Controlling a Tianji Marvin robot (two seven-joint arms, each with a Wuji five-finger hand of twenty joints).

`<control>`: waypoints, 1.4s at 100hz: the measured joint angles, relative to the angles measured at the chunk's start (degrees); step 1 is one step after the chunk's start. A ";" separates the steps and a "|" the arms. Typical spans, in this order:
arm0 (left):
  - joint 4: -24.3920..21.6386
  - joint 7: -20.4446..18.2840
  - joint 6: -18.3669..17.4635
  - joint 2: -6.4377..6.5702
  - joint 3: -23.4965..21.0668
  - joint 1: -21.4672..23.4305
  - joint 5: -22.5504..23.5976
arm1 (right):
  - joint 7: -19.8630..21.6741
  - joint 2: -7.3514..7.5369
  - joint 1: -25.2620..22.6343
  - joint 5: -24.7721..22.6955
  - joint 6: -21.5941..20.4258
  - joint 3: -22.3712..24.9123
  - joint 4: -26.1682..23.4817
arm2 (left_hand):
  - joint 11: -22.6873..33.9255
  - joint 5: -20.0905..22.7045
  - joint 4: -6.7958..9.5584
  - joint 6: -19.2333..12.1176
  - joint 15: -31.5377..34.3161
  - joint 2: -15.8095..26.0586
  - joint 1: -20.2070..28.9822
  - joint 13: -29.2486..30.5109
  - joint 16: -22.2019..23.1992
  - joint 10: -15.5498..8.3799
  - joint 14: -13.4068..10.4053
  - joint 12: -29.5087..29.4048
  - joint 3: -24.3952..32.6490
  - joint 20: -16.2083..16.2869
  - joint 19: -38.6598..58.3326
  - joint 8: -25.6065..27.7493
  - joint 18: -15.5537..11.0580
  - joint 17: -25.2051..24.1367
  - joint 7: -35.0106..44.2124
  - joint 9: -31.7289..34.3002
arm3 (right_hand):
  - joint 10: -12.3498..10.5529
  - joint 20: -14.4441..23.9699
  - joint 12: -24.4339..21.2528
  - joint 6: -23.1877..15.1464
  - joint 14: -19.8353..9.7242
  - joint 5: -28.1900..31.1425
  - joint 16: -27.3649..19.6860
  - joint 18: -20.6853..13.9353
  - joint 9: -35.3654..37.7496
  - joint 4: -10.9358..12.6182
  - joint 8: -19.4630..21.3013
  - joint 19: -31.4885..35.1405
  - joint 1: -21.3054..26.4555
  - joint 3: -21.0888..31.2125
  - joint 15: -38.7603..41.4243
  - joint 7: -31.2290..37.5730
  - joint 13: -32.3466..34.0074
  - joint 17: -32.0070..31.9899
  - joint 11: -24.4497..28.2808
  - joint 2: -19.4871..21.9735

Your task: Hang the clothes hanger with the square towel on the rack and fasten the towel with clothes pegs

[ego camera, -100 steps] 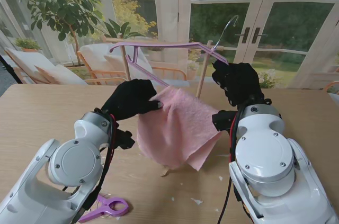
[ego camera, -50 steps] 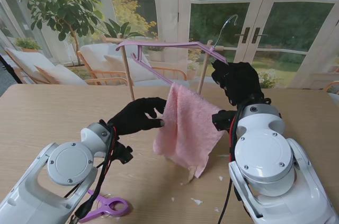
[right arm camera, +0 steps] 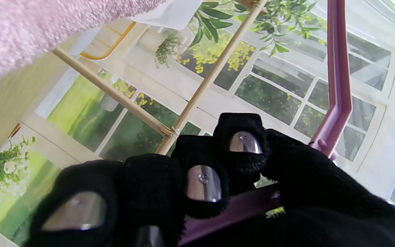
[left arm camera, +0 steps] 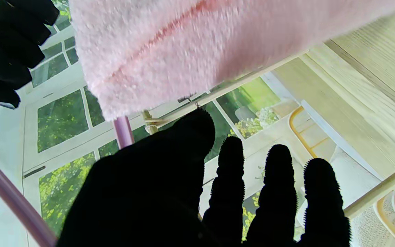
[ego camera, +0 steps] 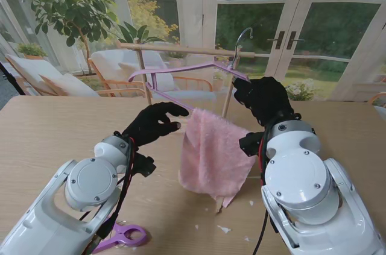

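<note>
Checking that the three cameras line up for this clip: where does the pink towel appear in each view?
Stand view: pink towel hangs mid-frame from the purple hanger, between the left hand and right hand.
Left wrist view: towel fills the top edge, beyond the open fingers.
Right wrist view: towel only in the upper-left corner.
Shared landmark: the wooden rack rail.

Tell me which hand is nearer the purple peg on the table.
Left. The left hand is up near the towel, on the peg's side of the table. The right hand grips the hanger across the table, farther from it.
</note>
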 measured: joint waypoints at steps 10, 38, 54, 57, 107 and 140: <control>0.64 0.85 2.18 -0.21 0.94 -0.68 1.09 | 0.70 0.64 0.48 -0.45 0.67 -0.09 0.00 | -0.04 2.45 0.01 0.02 0.05 3.81 4.47 0.05 0.00 0.58 0.64 2.29 -6.13 0.13 -0.01 -0.79 0.06 0.34 -2.84 1.84 | 0.00 0.00 0.00 0.01 0.00 0.00 0.00 0.00 0.00 0.00 0.00 0.00 0.01 0.00 0.00 0.00 0.00 0.00 0.00 0.00; 8.55 4.48 -3.29 -1.53 3.67 -4.07 -1.89 | 1.76 0.83 1.18 0.95 0.87 -0.05 0.02 | -0.81 -3.15 0.02 -5.03 0.00 -6.52 -11.38 -0.09 -0.18 0.95 -0.13 0.25 9.59 0.13 -0.01 -3.59 0.04 0.41 -5.46 -0.29 | 0.00 0.00 0.00 0.01 0.00 0.00 0.00 0.00 0.00 0.00 0.00 0.00 0.58 -0.76 0.00 0.00 0.00 0.00 0.00 0.00; 10.44 1.17 -9.10 -1.38 4.02 -4.58 -6.80 | 2.27 0.94 1.24 1.05 0.87 -0.06 0.02 | -0.86 -10.92 -0.10 -7.61 -1.49 -13.40 -18.70 -2.66 -0.76 -0.43 -1.48 -0.61 16.96 0.13 -1.48 -5.55 -1.35 -0.83 -7.39 -4.48 | 0.00 0.00 0.00 0.02 0.00 0.00 0.00 0.00 0.00 0.00 0.00 0.00 0.60 -0.81 0.00 0.00 0.00 0.00 0.01 0.00; 10.59 0.44 -10.25 -1.31 4.01 -4.55 -8.41 | 2.33 0.97 1.24 1.05 0.87 -0.05 0.02 | -0.86 -10.80 -0.46 -8.57 -1.49 -13.62 -19.23 -2.70 -0.76 -0.47 -1.51 -0.61 17.64 0.13 -1.49 -5.55 -1.40 -0.86 -7.11 -4.75 | 0.00 0.00 0.00 0.02 0.00 0.00 0.00 0.00 0.00 0.00 0.00 0.00 0.60 -0.81 0.00 0.00 0.00 0.00 0.01 0.00; 7.47 9.51 -6.45 -4.09 2.33 -1.89 -14.39 | 2.15 1.02 0.40 1.12 0.57 1.13 0.02 | 1.96 10.15 -2.15 1.48 0.30 -4.10 2.13 0.00 -0.76 -0.38 0.02 1.28 -5.68 0.19 -1.49 6.49 -0.58 -0.17 19.95 3.30 | 0.01 0.00 0.00 0.03 0.00 0.00 0.00 0.00 0.00 0.00 0.00 0.00 0.63 -0.87 0.00 -0.01 0.00 0.00 0.01 0.00; 6.56 2.24 -9.87 -2.41 1.24 -1.48 -12.19 | 1.41 0.95 0.50 1.68 0.27 0.67 0.02 | 0.59 7.42 -2.15 -2.08 0.12 -10.35 -2.31 -0.13 -0.76 -0.37 -0.05 -0.07 4.89 0.20 -1.49 3.98 -0.58 -0.29 10.58 1.58 | 0.01 0.00 -0.01 0.03 0.00 0.00 0.00 0.00 0.00 0.00 0.00 0.00 0.64 -0.88 0.00 -0.01 0.00 0.00 0.01 0.00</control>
